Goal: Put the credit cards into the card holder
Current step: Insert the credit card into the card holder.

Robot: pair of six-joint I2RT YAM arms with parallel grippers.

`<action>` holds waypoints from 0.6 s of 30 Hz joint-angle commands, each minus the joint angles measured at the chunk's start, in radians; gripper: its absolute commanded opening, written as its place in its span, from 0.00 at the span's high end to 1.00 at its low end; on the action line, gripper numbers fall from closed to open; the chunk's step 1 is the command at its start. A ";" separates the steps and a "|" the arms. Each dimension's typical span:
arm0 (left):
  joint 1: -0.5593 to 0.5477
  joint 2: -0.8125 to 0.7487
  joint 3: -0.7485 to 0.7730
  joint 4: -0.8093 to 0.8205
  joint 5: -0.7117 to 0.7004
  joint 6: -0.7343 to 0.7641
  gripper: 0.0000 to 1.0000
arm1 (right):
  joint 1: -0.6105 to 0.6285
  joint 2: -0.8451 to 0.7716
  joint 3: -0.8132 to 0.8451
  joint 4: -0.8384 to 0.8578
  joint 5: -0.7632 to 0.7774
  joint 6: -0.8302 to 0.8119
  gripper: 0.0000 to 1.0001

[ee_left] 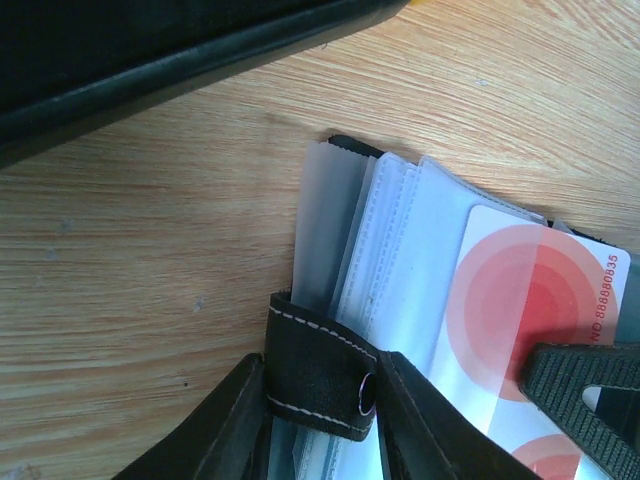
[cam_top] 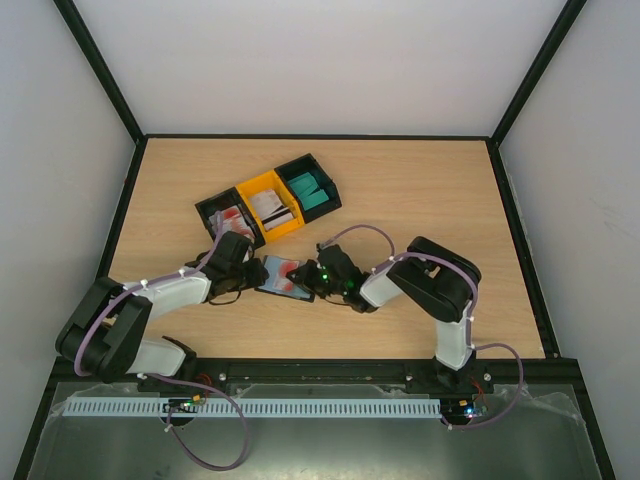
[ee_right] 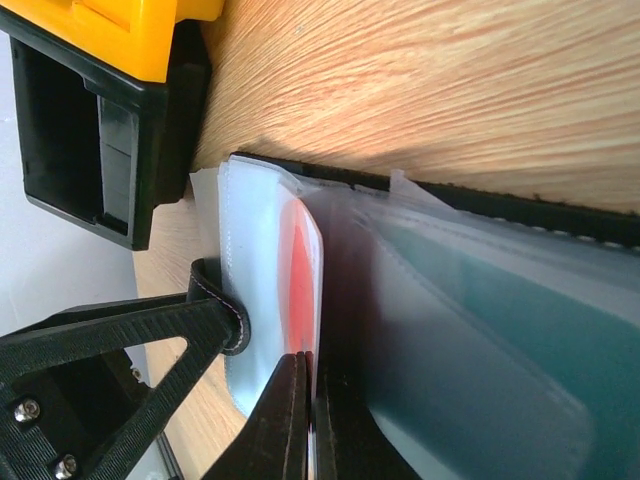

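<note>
- A pale wooden table (cam_top: 420, 190) sits inside white walls with a black frame. Three small bins stand in a row toward the back left: a black bin (cam_top: 210, 212), a yellow bin (cam_top: 252, 188) and a second black one that has teal cards (cam_top: 312, 196) in it.
- The card holder (cam_top: 283, 276) lies open on the table just in front of the bins, between the two arms, with its clear sleeves fanned out.
- The left gripper (ee_left: 320, 378) is clamped on the holder's stitched snap tab (ee_left: 312, 350), pinning that end in place.
- The right gripper (ee_right: 310, 378) has its fingers pressed together. It appears to pinch the edge of a red-and-white card (ee_left: 530, 310) that lies on the sleeves.
- A teal card (ee_right: 500, 300) already sits in a sleeve beside it.
- Step in hand, as I judge it: feeding the red-and-white card into a clear pocket while the other arm steadies the holder.
- I cannot tell whether the card's leading edge is inside a pocket mouth or only resting on top.
- The next move calls for the right gripper to open and then close again, with the left gripper letting go of the tab in between. More cards wait in the bins.
</note>
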 commanded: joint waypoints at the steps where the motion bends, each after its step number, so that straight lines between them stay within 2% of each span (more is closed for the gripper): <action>1: -0.006 0.022 -0.026 -0.018 0.059 0.010 0.69 | 0.002 0.064 0.015 -0.116 0.000 -0.024 0.98; 7: -0.006 0.008 -0.031 -0.023 0.057 0.009 0.70 | 0.002 0.033 0.003 -0.143 0.030 -0.065 0.94; 14: -0.006 -0.019 -0.029 -0.028 0.051 0.008 0.70 | 0.002 -0.079 -0.011 -0.280 0.100 -0.105 0.69; 18: -0.007 -0.024 -0.027 -0.030 0.062 0.010 0.70 | 0.001 -0.105 -0.008 -0.338 0.112 -0.109 0.61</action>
